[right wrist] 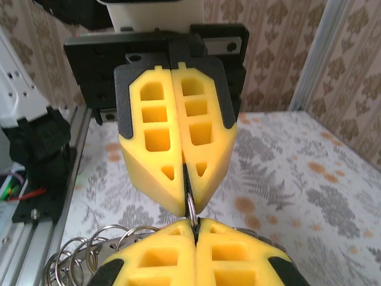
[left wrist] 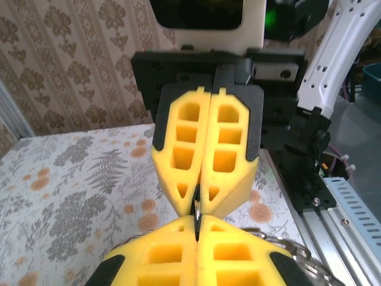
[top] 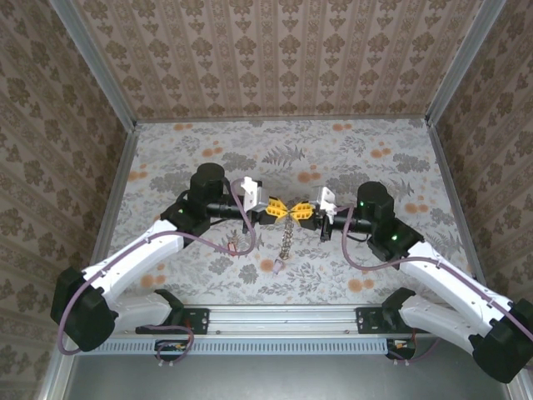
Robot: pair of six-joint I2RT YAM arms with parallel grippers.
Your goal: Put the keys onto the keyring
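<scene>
Keyring [top: 286, 242] gleams, bare shiny metal links; left tool [left wrist: 197, 225] and right tool [right wrist: 194, 225], matt yellow plastic, smooth; surface [top: 350, 158] matt, flower-printed.

**Top external:** fixed high behind the arm bases [top: 185, 315], looking down and forward over the whole table [top: 166, 150] from a distance.
**Left wrist:** close behind the left gripper [left wrist: 197, 225], facing the right gripper [left wrist: 198, 199] head-on.
**Right wrist:** the reverse pairing, equally close.
All three views share the spot where the two grippers meet.
</scene>
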